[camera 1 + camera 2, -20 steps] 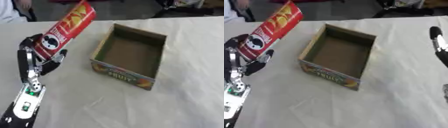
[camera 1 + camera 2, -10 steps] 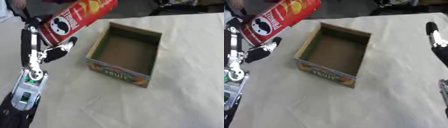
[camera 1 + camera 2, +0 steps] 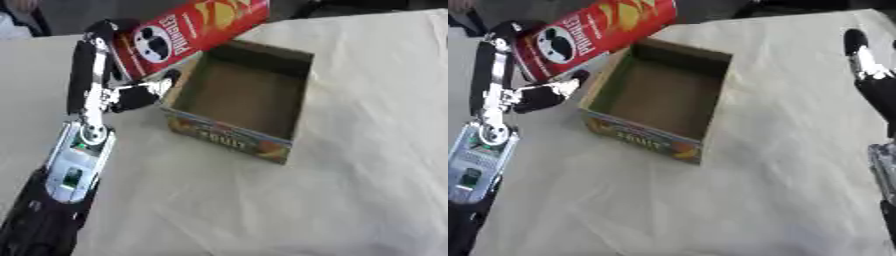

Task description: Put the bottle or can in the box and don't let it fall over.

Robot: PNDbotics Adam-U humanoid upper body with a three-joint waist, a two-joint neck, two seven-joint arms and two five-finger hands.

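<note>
Over on the left side of the surface [image 3: 367,200], the robot's left hand [image 3: 109,82] has its fingers and thumb wrapped around the bottom end of a red chip can [image 3: 188,35]. The can is up in the air and tilted hard, its top end leaning toward the far right, so it hangs over the far-left corner of the box [image 3: 241,95] and isn't inside it. The box is an open cardboard one with fruit print on the front wall; it sits flat on the pale cloth and nothing is in it. The right hand [image 3: 857,50] shows only in the right eye view, at the right edge, well apart from the box, fingers straight and pointing up, holding nothing.
</note>
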